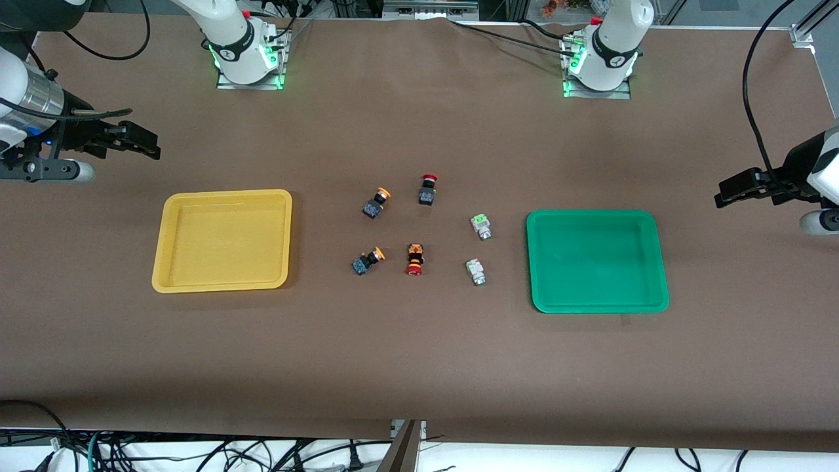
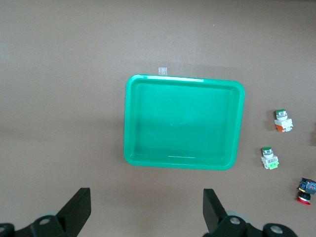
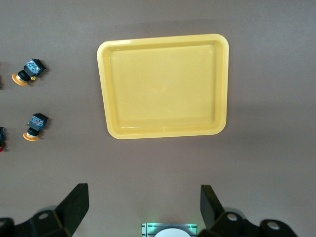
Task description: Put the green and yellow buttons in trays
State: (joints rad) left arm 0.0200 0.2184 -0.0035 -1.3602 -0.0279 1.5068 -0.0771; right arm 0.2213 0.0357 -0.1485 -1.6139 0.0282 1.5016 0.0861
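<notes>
The table (image 1: pixel 419 367) wears a matt brown cloth-like cover, smooth and faintly creased. The yellow tray (image 1: pixel 169 216) and green tray (image 1: pixel 661 282) look like smooth, slightly glossy plastic. The small buttons (image 1: pixel 483 227) have shiny plastic caps, two on pale silvery bodies

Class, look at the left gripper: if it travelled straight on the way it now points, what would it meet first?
Probably the green tray: the left gripper, open, faces down toward the bare table, with the empty tray straight ahead. Depth is unclear.
</notes>
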